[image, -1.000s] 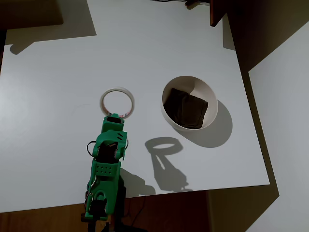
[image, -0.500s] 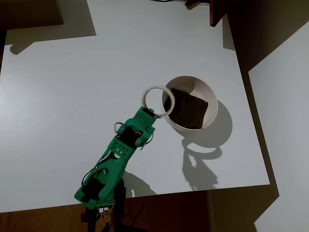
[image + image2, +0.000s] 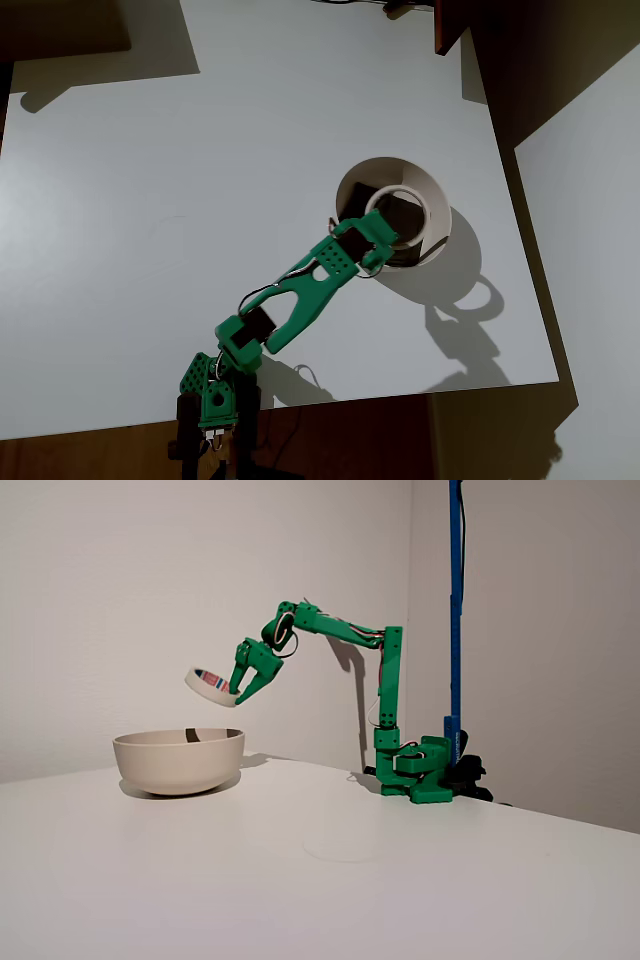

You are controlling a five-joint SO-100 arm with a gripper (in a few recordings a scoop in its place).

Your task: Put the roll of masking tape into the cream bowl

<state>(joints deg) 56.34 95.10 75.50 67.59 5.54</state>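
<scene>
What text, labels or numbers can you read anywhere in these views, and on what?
None can be read.
Roll of masking tape, held in the gripper above the cream bowl: red and dark marks on the inner core in the fixed view, too small to read.
Green arm, bowl, white table, dark piece in the bowl: no lettering visible.

your roll of masking tape [image 3: 209, 686] is a small cream-white ring with red marks on its inner edge, held tilted in the air above the cream bowl [image 3: 179, 760], not touching it. from overhead you see the ring [image 3: 404, 209] over the bowl's opening. the bowl [image 3: 436, 203] sits upright on the right part of the table, round with smooth sloping walls, something dark inside.
</scene>
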